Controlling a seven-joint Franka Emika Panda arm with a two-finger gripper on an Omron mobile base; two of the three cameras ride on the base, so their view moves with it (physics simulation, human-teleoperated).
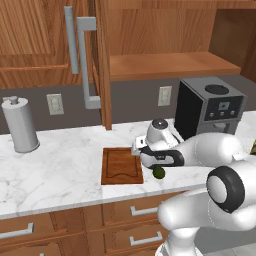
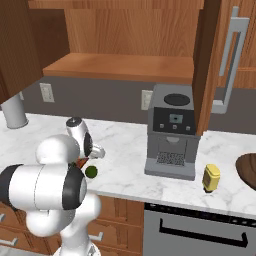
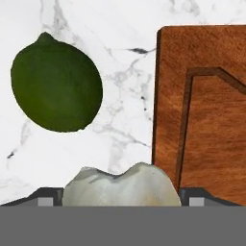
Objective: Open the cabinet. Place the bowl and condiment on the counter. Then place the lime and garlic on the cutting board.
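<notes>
Counts: one lime point(image 3: 56, 84), one garlic point(image 3: 120, 185), one cutting board point(image 1: 121, 165), one bowl point(image 2: 247, 169), one condiment point(image 2: 211, 178), one coffee machine point(image 2: 172, 131), one grey cylinder point(image 1: 20, 124).
Cabinet point(image 1: 102, 60): standing open, its shelf lying bare.
Counter point(image 1: 55, 170): carrying the board, the lime just off the board's right edge, the condiment right of the coffee machine, the bowl at the far right.
Gripper point(image 3: 120, 202): hanging low over the board's right edge, fingers standing wide; the garlic is sitting between them, but whether they are pressing it I cannot tell.
</notes>
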